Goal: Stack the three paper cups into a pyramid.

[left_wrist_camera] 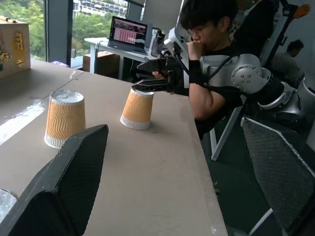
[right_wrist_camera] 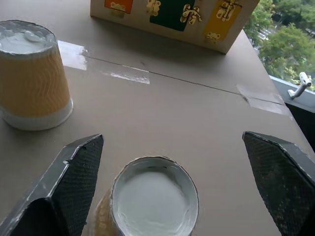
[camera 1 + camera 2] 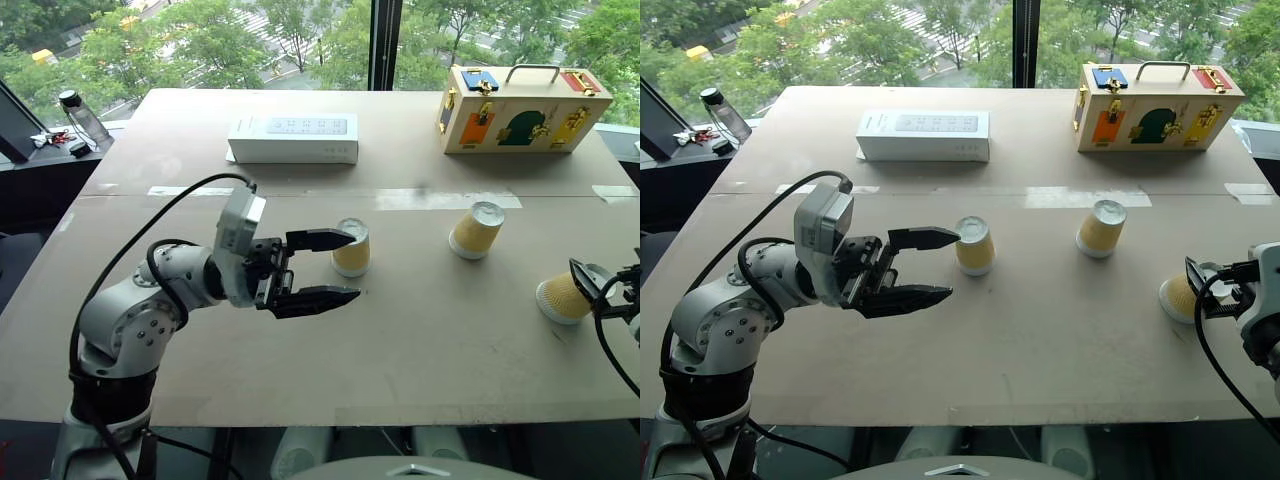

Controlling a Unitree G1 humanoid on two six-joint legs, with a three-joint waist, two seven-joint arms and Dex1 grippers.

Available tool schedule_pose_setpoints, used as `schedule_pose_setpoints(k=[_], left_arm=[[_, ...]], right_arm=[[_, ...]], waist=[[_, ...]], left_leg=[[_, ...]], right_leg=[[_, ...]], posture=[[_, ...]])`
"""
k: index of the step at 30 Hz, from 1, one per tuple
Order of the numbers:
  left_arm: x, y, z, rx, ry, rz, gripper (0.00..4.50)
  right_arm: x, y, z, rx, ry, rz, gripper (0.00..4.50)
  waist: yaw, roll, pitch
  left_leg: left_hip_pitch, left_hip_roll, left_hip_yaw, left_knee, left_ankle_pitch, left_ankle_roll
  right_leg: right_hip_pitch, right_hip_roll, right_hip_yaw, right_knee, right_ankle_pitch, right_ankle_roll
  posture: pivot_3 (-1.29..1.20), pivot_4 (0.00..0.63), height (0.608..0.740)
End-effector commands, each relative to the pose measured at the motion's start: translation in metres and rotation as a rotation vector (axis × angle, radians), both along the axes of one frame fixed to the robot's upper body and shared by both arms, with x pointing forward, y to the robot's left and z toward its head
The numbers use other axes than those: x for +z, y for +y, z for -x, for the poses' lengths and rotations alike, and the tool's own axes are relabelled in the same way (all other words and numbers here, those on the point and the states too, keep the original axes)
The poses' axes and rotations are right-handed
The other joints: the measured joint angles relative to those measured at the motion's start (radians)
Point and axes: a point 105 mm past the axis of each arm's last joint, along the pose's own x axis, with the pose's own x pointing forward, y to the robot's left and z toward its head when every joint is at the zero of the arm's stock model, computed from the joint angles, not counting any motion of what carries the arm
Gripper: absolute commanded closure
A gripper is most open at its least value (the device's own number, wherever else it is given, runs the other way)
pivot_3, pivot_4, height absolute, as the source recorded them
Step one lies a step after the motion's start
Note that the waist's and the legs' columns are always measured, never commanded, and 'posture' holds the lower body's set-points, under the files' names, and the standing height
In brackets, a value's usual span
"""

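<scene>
My left hand stood wide open over the worktop, pointing across toward my right, one black finger above the other, and it had hold of nothing. The nearest of the three paper cups sat upside down just past the tip of the upper finger; I could not tell whether that tip touched it. A second cup stood upside down as well, farther to my right and well apart from the first. The third cup was near the right edge of the worktop, tilted with its whitish base toward my right hand.

My right hand was also spread wide. In the right wrist view the third cup's round base lay between the two fingers, with a gap on both sides, so nothing was gripped. The second cup showed beyond it in that view, standing on its white rim.

All three cups rested singly on the worktop, none stacked on another.

Toward the back of the worktop lay a white flat box, and to its right stood a pale wooden case with coloured panels, latches and a handle on top. In the left wrist view a person sat beside the worktop.
</scene>
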Motion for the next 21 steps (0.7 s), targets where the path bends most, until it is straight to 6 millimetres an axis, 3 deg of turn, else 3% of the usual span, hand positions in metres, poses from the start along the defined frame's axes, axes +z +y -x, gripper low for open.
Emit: schedule_pose_setpoints(k=[1, 16, 21], left_arm=[[0.001, 0.002, 0.010, -0.038, -0.022, -0.022, 0.05], [-0.008, 0.002, 0.017, -0.095, -0.019, -0.057, 0.05], [-0.010, 0.005, 0.017, -0.079, -0.018, -0.058, 0.00]], right_arm=[[0.002, -0.005, 0.006, -0.022, -0.001, -0.054, 0.00], [-0.015, 0.000, -0.007, -0.016, 0.018, -0.189, 0.00], [-0.019, 0.005, -0.007, 0.014, 0.038, -0.177, 2.19]], waist=[[-0.005, 0.000, 0.000], [-0.011, 0.000, 0.000], [-0.010, 0.001, 0.000]], left_leg=[[0.000, 0.001, 0.000, 0.000, 0.000, 0.000], [0.000, 0.001, 0.000, 0.000, 0.000, 0.000], [0.000, 0.001, 0.000, 0.000, 0.000, 0.000]], right_leg=[[0.000, 0.001, 0.000, 0.000, 0.000, -0.001], [0.001, 0.001, 0.000, 0.000, 0.001, 0.001], [0.000, 0.001, 0.000, -0.001, 0.001, 0.001]], posture=[[0.00, 0.150, 0.740], [0.00, 0.150, 0.740], [0.00, 0.150, 0.740]])
